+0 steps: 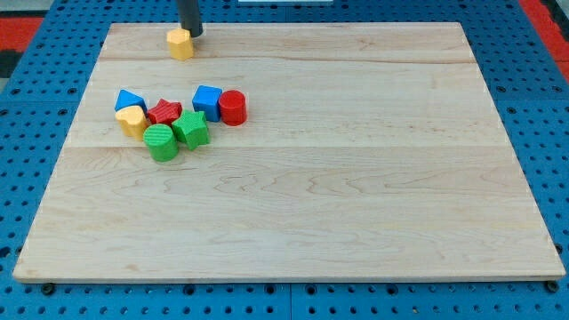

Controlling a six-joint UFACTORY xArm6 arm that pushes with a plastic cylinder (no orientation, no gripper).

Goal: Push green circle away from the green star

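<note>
Blocks crowd the view's left half of our worktop (356, 222). Leftmost sit a blue triangle-like block (129, 99) and a yellow heart block (132, 119), then a red star block (164, 111). Just below it the green circle (161, 142) rests right against the green star (190, 130), so we judge the task not yet begun: the pair is touching and all the separating push is left to do. Further right come a blue cube (208, 100) and a red cylinder (233, 108). Up near the view's top, a yellow hexagon block (180, 43) sits beside my tip (191, 35), well apart from the green pair. We carry no jaws, only the rod, holding nothing.
</note>
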